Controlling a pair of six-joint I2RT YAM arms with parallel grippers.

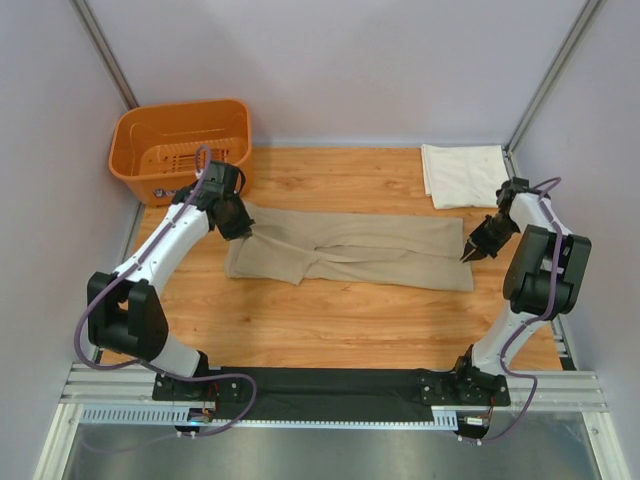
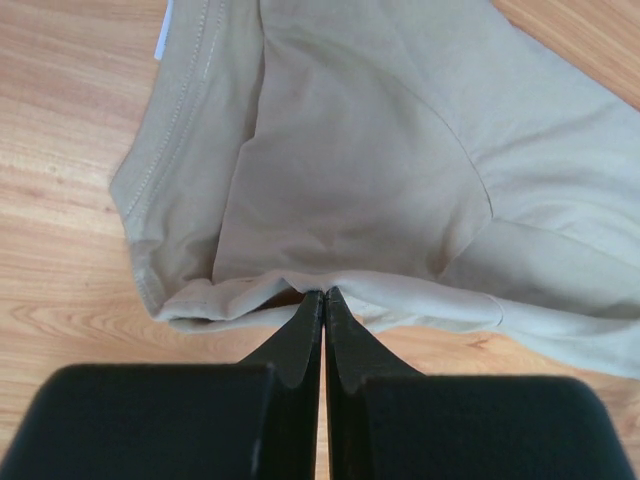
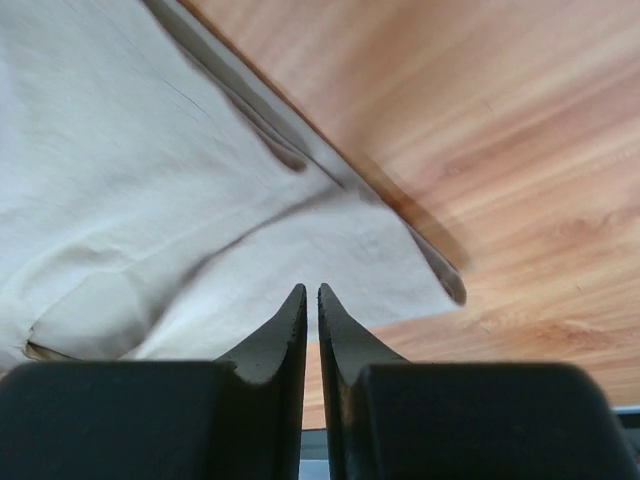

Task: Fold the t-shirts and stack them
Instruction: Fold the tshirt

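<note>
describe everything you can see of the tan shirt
The tan shirt is soft, plain khaki fabric, folded lengthwise into a long band lying across the wooden table. A stitched collar and a sliver of white label show at its left end. The left tool pinches that end's edge; the right tool is empty, just above the opposite end, whose corner lifts slightly off the wood.

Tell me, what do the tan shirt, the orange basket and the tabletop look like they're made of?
Tan shirt: soft knit fabric, probably cotton jersey, matte; it creases and shows stitched hems.
Orange basket: moulded plastic, slightly glossy, with slotted walls.
Tabletop: smooth, with a wood-grain pattern; I cannot tell whether it is real wood or laminate.
</note>
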